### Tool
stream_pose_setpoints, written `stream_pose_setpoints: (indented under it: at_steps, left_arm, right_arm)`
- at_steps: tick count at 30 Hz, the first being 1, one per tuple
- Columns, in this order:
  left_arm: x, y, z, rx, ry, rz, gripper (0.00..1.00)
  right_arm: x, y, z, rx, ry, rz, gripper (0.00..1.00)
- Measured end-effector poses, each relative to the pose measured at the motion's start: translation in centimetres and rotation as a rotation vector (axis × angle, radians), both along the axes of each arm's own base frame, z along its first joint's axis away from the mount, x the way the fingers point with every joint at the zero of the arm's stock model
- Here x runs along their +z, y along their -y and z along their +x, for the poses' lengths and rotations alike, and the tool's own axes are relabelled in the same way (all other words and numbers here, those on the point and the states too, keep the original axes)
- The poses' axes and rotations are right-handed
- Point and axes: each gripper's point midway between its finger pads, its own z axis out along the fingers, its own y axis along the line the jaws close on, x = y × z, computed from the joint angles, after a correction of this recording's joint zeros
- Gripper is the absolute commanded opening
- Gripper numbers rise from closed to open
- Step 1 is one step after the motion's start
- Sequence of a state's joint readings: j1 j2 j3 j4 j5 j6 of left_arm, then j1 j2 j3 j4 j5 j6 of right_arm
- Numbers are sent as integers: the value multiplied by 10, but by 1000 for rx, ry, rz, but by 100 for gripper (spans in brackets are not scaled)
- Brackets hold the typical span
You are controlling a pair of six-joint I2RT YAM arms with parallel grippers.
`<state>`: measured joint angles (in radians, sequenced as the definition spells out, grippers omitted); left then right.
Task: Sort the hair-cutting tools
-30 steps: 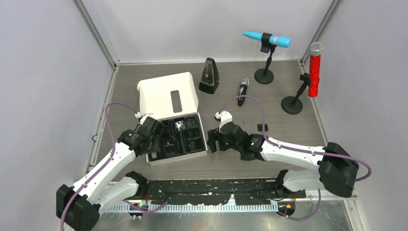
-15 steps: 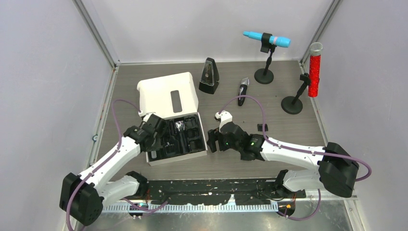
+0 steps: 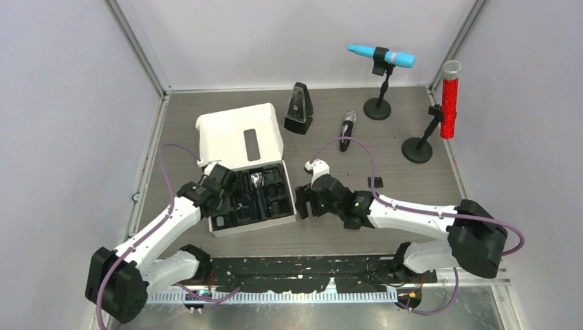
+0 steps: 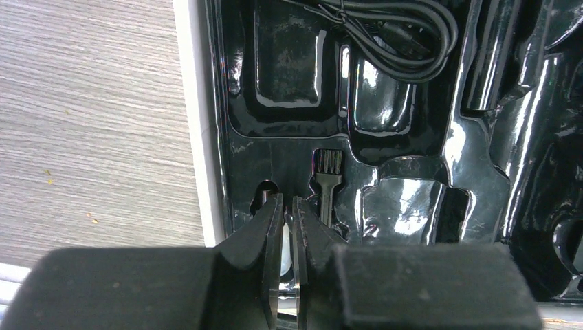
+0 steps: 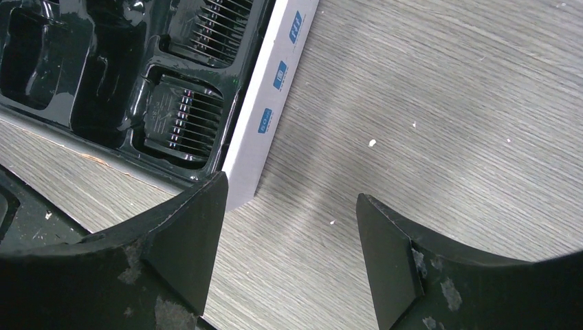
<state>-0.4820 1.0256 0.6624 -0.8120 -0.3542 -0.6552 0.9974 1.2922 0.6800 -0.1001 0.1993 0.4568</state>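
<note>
A white box (image 3: 289, 189) holds a black moulded tray (image 4: 289, 69). My left gripper (image 3: 218, 199) hangs over the tray's left compartments. Its fingers (image 4: 271, 220) are shut on a tiny whitish bottle (image 4: 284, 253), mostly hidden between them. A small brush (image 4: 328, 179) lies just right of the fingertips, and a coiled black cable (image 4: 392, 27) sits further back. Two comb guards (image 5: 182, 120) rest in the tray's right pockets. My right gripper (image 3: 302, 201) stands open and empty beside the box's right wall (image 5: 271, 103). The clipper (image 3: 347, 128) and one small black guard (image 3: 375, 182) lie on the table.
The box lid (image 3: 240, 141) lies open behind the tray. A black metronome (image 3: 298, 108) stands by the lid. A blue microphone (image 3: 381, 55) and a red microphone (image 3: 450, 100) on round bases stand at the back right.
My left gripper moved a little further in over the tray and its jaws closed on the bottle. The right arm has barely shifted.
</note>
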Motion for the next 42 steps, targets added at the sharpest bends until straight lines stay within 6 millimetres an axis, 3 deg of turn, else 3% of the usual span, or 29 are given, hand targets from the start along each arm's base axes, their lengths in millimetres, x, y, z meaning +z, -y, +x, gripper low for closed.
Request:
stream_pose_setpoints:
  at_steps: [11,16,21,35,42]
  left_arm:
    - [25,-2,-11,-5,57,-51,20]
    - [35,-1,-15,0,84,-85,21]
    - [29,0,-20,-2,62,-91,21]
    - [1,-1,-28,-1,-33,-59,14]
    - [6,0,-28,-1,-9,-82,32]
  right_arm:
    - [5,-9,-1,9,-24,26,78]
    - [-3,-16,-1,13,-56,18,78]
    - [-17,-17,-3,6,-94,-9,77]
    - [-20,-23,0,-2,-120,-5,76]
    - [-19,-21,-1,-3,-123,-14,79]
